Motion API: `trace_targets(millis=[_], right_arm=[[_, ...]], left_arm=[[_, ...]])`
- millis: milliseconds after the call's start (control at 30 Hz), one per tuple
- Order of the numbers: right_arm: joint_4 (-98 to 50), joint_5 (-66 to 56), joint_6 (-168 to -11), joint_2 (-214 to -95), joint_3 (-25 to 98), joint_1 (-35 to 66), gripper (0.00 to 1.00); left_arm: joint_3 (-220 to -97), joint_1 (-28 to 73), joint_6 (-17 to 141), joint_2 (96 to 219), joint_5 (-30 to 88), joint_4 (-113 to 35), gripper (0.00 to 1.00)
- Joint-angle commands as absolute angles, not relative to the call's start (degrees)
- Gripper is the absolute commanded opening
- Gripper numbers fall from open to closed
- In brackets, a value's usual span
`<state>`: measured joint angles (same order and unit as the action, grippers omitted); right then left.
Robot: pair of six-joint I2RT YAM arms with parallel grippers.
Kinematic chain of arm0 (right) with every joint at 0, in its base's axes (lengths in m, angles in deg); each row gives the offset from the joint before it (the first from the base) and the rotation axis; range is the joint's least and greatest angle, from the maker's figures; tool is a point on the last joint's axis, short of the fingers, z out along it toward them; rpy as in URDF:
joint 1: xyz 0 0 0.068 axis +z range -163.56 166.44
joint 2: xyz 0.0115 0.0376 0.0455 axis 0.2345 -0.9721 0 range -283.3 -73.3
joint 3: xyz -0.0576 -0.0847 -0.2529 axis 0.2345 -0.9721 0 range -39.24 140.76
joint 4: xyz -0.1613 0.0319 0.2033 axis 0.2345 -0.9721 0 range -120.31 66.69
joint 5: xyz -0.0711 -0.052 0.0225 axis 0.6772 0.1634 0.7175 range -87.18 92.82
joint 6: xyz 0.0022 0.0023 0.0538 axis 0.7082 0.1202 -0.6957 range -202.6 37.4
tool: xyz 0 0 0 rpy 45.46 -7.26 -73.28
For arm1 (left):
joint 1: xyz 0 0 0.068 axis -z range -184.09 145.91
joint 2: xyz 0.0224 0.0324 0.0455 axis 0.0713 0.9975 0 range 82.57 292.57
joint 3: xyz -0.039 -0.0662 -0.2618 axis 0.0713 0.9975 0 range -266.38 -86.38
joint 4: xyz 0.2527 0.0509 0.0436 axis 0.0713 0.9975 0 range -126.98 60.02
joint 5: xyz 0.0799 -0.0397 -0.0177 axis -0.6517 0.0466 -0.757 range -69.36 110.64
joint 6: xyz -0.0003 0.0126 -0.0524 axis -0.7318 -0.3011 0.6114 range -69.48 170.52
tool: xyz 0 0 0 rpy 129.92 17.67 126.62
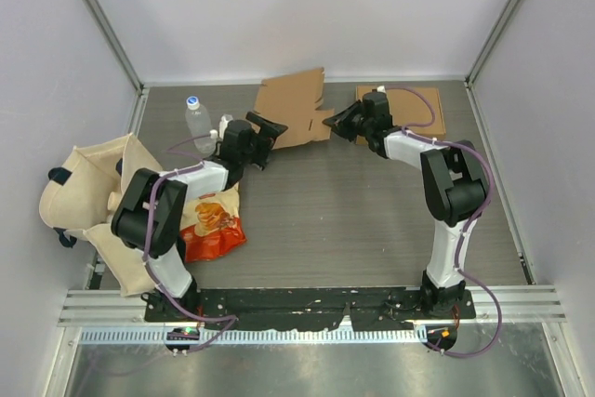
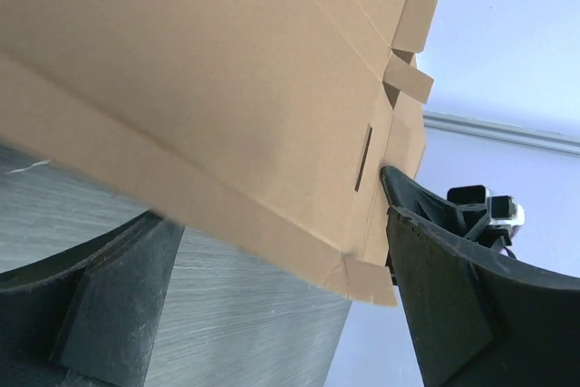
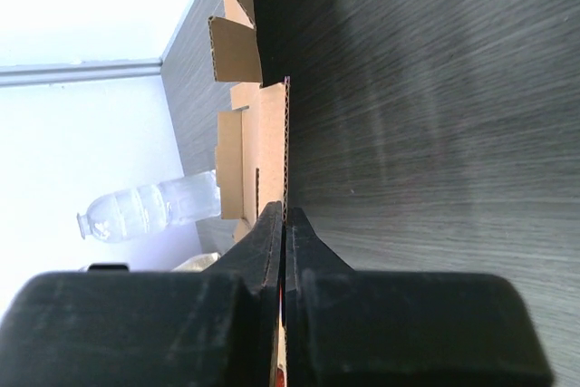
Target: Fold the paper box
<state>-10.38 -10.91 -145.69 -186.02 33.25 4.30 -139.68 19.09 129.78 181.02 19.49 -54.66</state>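
A: What sits at the far left?
B: A cream bag [image 1: 88, 194], slumped half off the table [image 1: 353, 220]. Just right of it lies an orange packet [image 1: 214, 222]. Behind that, a clear bottle [image 1: 197, 121] stands upright near the back wall.
A: And the left gripper [image 1: 265, 135]?
B: It hovers above the table just right of the bottle, jaws spread wide and holding nothing. In its wrist camera the box [image 2: 227, 70] fills the top of the view, slanting over the gap between the two fingers [image 2: 435, 296]. One corner comes very close to the right-hand finger (whether it touches, I cannot tell).
A: Where is the box itself?
B: At the back of the table, about the middle, between the two grippers. It is a flat, unfolded brown sheet with flaps and slots cut in it. Its left edge looks raised off the table.
A: The right gripper [image 1: 337, 121]?
B: At the sheet's right edge, jaws closed tight on the cardboard rim. Its own camera shows the thin edge running straight out from between the pinched fingertips.
A: Anything further right?
B: Another brown card [image 1: 428, 118] lies flat in the back right corner, partly hidden by the right arm.
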Motion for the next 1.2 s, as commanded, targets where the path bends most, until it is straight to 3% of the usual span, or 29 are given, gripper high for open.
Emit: trace_targets(millis=[0, 100, 133, 200, 233, 300, 333, 433, 500, 533, 700, 967, 1167], right_arm=[[-3.9, -15.1, -149.0, -182.9, 31.5, 4.8, 0.01], [-3.4, -15.3, -149.3, -181.1, 29.7, 4.8, 0.01], [-3.6, -15.4, -148.8, -180.4, 28.4, 4.9, 0.01], [-4.8, -15.0, -147.0, -177.0, 26.5, 4.9, 0.01], [-6.7, -14.4, -145.4, -175.4, 24.4, 4.5, 0.06], [-9.8, -13.7, -138.9, -170.2, 22.6, 4.0, 0.16], [-12.1, -13.7, -136.5, -168.3, 21.4, 3.5, 0.28], [-24.9, -13.9, -123.2, -160.9, 23.5, 3.3, 0.49], [-32.5, -9.1, -113.2, -156.9, 25.5, 3.5, 0.57], [-38.5, -7.8, -109.2, -153.3, 27.7, 3.5, 0.65], [-49.0, -12.3, -83.0, -147.7, 40.0, 3.6, 0.83], [-63.7, -31.3, -67.6, -151.5, 60.2, 5.1, 0.93], [-66.0, -32.5, -66.6, -153.8, 62.5, 16.7, 0.93]], left_arm=[[-140.4, 18.9, 132.1, 185.7, 23.4, -61.8, 1.0], [-141.8, 18.9, 132.7, 189.1, 25.2, -64.6, 0.94], [-142.2, 18.8, 131.9, 189.4, 25.6, -66.4, 0.77], [-141.9, 18.9, 129.0, 189.2, 25.6, -68.2, 0.6], [-141.7, 19.1, 127.4, 188.7, 25.0, -70.5, 0.47], [-141.7, 19.6, 121.2, 187.3, 24.3, -71.5, 0.35], [-143.1, 19.6, 118.7, 185.4, 23.6, -68.6, 0.25], [-147.4, 20.0, 110.0, 181.4, 24.6, -59.5, 0.11], [-149.9, 20.3, 105.0, 178.8, 24.5, -50.0, 0.05], [-152.8, 20.6, 100.1, 176.4, 24.6, -46.3, 0.04], [-159.9, 20.6, 88.0, 168.5, 34.9, -18.9, 0.0], [-162.9, 20.7, 60.5, 148.6, 47.5, 15.1, 0.05], [-162.7, 20.7, 54.1, 146.6, 51.7, 19.8, 0.0]])
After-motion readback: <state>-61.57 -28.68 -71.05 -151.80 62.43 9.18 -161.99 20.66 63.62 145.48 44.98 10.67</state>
